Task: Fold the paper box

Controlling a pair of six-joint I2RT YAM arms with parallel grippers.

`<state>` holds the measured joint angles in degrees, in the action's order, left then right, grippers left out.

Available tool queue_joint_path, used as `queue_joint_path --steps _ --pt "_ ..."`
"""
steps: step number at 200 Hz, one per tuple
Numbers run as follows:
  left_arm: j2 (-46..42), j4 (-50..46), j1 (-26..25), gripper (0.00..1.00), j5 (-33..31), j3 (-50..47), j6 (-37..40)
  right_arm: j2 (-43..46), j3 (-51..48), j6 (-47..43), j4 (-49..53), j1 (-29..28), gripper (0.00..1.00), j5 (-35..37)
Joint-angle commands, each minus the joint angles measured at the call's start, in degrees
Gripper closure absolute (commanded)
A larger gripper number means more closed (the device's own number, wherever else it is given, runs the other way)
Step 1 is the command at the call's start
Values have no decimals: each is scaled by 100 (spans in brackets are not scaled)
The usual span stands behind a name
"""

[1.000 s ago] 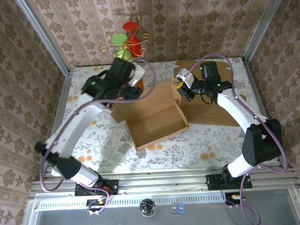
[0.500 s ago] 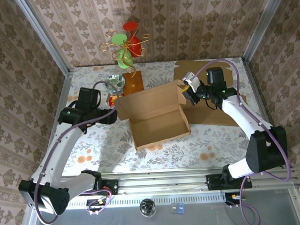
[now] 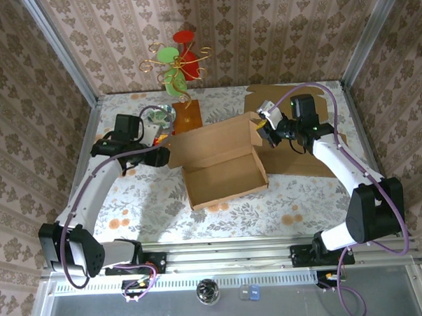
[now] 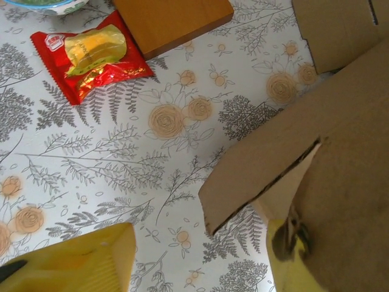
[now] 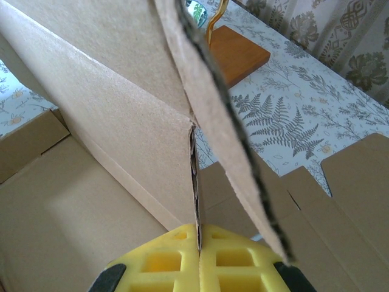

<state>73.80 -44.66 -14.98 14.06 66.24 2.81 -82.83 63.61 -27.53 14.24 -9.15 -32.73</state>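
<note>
The floral-print table [image 3: 150, 202] carries the paper box [image 3: 222, 173] at its centre. It is a shallow rectangular tray of brown corrugated cardboard, open upward, its long axis running left to right. The right jaws are closed, pinching its right flap's edge. The left jaws stand apart astride the left flap's corner.

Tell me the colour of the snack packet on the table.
The snack packet is red and yellow; left wrist view shows it best.
</note>
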Motion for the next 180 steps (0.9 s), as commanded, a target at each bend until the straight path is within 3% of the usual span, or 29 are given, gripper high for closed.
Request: queue_joint_path --steps 1,42,133,180 --pt "134 126 -83 46 259 305 88 162 -59 109 -167 28 100 30" --pt "474 -40 -271 67 229 564 83 143 -60 185 -229 15 100 74" --pt "727 104 -673 98 -250 712 -400 230 -221 748 -440 -318 100 669" --pt "809 282 -835 100 -511 1005 -818 577 -648 1460 -966 -605 100 1644"
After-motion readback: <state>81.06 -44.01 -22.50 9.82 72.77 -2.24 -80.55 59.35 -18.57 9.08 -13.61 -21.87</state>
